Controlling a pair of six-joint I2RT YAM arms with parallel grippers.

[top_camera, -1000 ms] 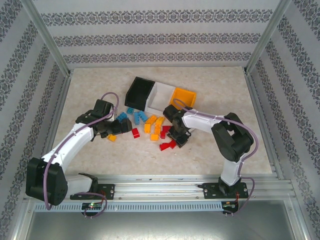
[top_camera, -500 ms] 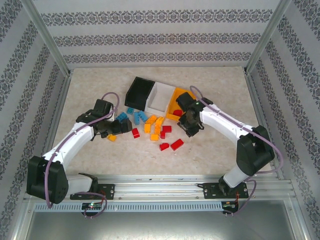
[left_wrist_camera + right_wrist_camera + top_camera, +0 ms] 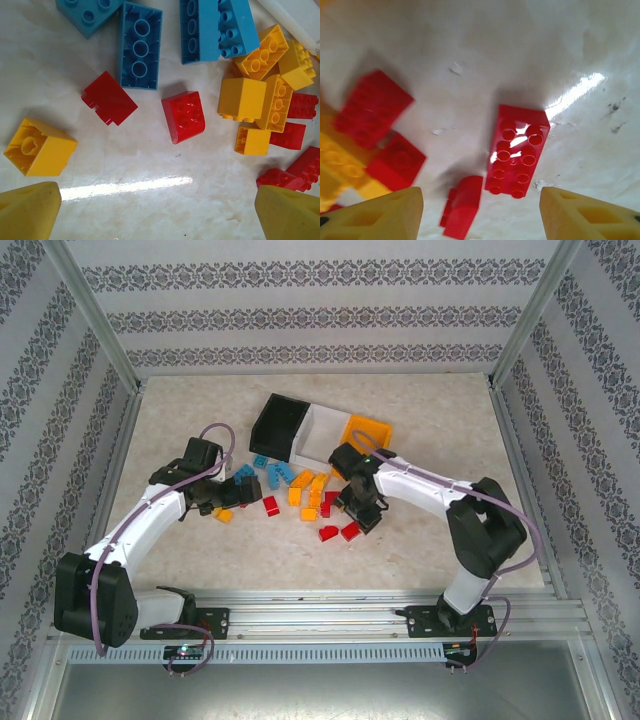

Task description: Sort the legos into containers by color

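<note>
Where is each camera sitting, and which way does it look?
Top external: high behind the robot, looking down on the table, bins and legos; left arm and right arm show.
Left wrist: on the left arm, looking down at legos; left fingers at bottom corners.
Right wrist: on the right arm, looking down at red legos; right fingers at bottom corners.
Shared: the lone yellow brick shows from the top too.

Red, light blue and orange-yellow legos [image 3: 300, 492] on beige marbled table [image 3: 200, 420]; black bin [image 3: 278, 425], white bin [image 3: 322, 430], orange bin [image 3: 370, 426]; yellow fingertips [image 3: 30, 210]; white walls [image 3: 320, 320] banded with grey floral ornament.
</note>
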